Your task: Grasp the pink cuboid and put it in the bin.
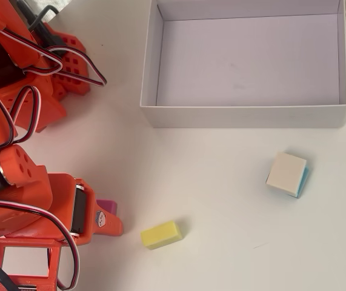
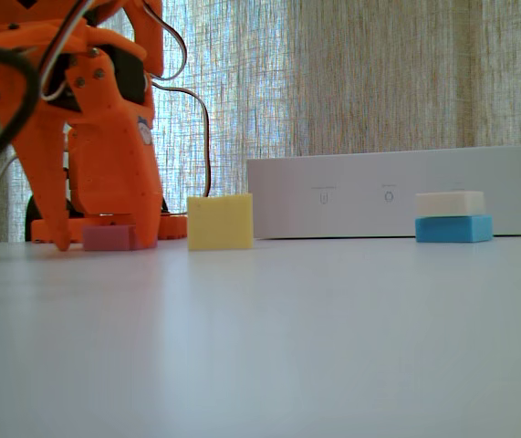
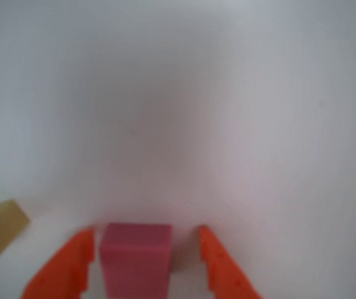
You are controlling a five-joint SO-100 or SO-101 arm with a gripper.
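Note:
The pink cuboid lies flat on the white table, between the two orange fingers of my gripper. The jaws stand open around it; the wrist view shows a gap at the right finger, while the left finger is close to or touching the block. In the overhead view only a corner of the pink cuboid shows from under the gripper, at the lower left. The fixed view shows the cuboid resting on the table between the finger tips. The bin, a white empty box, stands at the top right.
A yellow block lies just right of the gripper in the overhead view. A cream block stacked on a blue block sits below the bin's front wall. The arm's orange base and cables fill the left side.

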